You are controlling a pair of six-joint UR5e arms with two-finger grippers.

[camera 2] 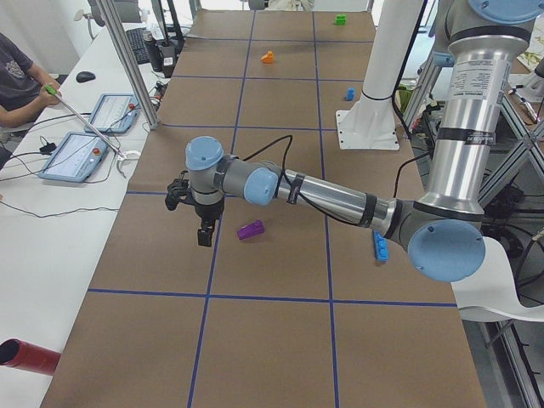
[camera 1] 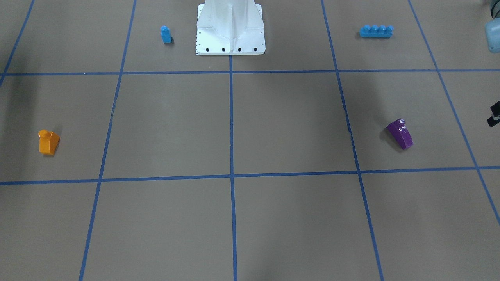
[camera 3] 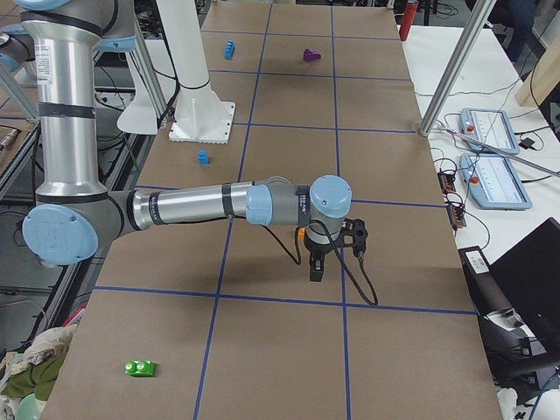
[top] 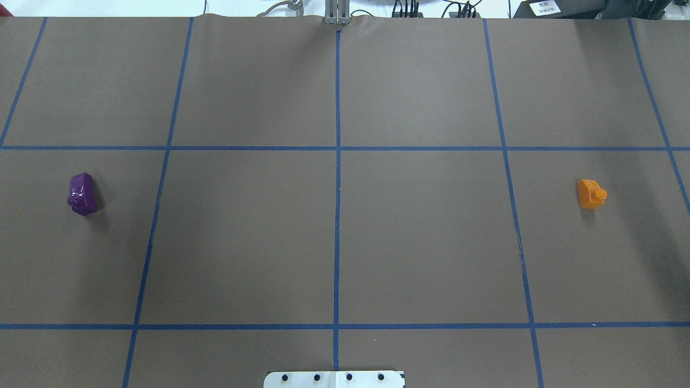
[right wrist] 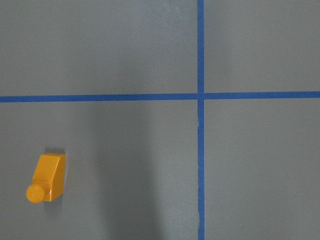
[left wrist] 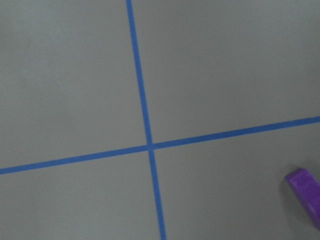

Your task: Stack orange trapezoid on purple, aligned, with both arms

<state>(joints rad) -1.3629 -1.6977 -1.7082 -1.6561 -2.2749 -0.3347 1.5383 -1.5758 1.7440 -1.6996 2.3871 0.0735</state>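
- The jaws of the left arm hang above the desk, near the purple but not touching it. I cannot tell whether they are spread or pressed together.
- The jaws of the right arm hang above the desk's other end, with the orange below and a little to one side. Their state cannot be told either.
- Neither brick is gripped. The purple lies on the desk at the robot's left and the orange at its right, well apart, with bare desk squares between them.
- Judged from this, nothing of the stack is done. Each brick has yet to be picked up, the two brought together, and the orange seated on the purple with edges aligned.
- No brand or writing shows on either brick.
- A white label lies beyond the desk's far edge. Its print is too small to read.
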